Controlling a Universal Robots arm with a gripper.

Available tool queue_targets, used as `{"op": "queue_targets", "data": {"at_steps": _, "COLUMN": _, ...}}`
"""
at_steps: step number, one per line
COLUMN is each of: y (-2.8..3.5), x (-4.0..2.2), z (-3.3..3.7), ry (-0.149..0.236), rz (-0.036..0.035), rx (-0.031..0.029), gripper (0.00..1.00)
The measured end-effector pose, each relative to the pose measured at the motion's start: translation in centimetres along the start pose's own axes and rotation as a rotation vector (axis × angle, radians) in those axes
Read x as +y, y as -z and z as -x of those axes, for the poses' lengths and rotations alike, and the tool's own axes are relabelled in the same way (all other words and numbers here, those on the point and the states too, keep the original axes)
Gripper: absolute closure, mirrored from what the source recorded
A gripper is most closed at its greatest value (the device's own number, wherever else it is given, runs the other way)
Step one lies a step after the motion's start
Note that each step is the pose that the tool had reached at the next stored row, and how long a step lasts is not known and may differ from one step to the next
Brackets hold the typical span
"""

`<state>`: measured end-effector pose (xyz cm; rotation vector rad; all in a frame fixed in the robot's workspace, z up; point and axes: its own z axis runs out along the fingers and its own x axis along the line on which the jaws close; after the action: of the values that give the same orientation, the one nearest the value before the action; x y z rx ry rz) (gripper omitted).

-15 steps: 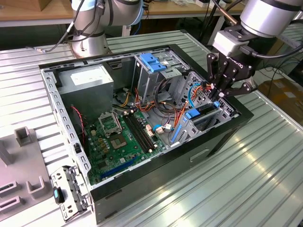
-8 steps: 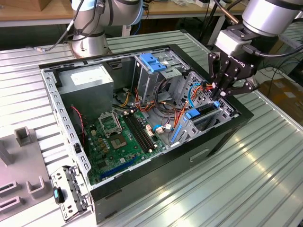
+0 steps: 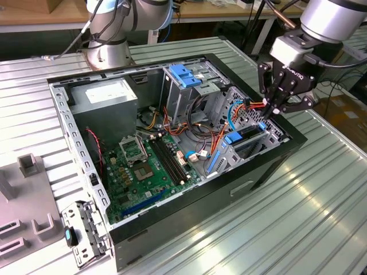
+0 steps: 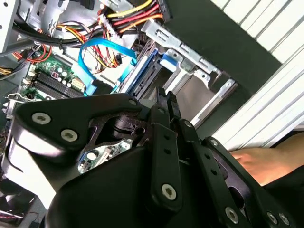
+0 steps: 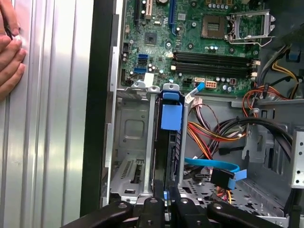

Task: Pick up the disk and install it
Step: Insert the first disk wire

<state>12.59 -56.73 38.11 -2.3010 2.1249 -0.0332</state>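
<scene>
The disk (image 3: 248,136) stands on edge in the drive bay at the exterior view's right side of the open computer case (image 3: 275,166), its blue edging showing. In the first wrist view the disk (image 5: 167,152) sits between metal rails, with a blue tab on its end. In the second wrist view the disk (image 4: 142,71) lies just beyond my fingertips. My gripper (image 3: 267,110) hangs right above the disk's upper end, fingers shut together. I cannot tell whether the tips touch it. The gripper (image 5: 165,194) (image 4: 164,100) appears in both wrist views.
A motherboard (image 3: 143,166) covers the case floor. A grey power-supply box (image 3: 106,94) and a metal cage with a blue handle (image 3: 183,74) stand at the back. Loose cables (image 3: 200,123) run beside the bay. A person's hand (image 5: 9,52) rests on the ribbed table.
</scene>
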Motion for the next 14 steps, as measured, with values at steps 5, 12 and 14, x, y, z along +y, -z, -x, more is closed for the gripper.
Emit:
{"op": "queue_targets", "data": {"at_steps": 5, "y": -0.02, "x": -0.2, "z": -0.01, "ry": 0.066, "rz": -0.0006, "rx": -0.0016, "gripper": 0.82}}
{"op": "queue_targets", "data": {"at_steps": 12, "y": -0.02, "x": -1.05, "z": 0.91, "ry": 0.107, "rz": -0.001, "rx": -0.0023, "gripper": 0.82}}
{"op": "queue_targets", "data": {"at_steps": 14, "y": -0.04, "x": -1.28, "z": 1.2, "ry": 0.11, "rz": -0.0011, "rx": -0.0026, "gripper": 0.82}}
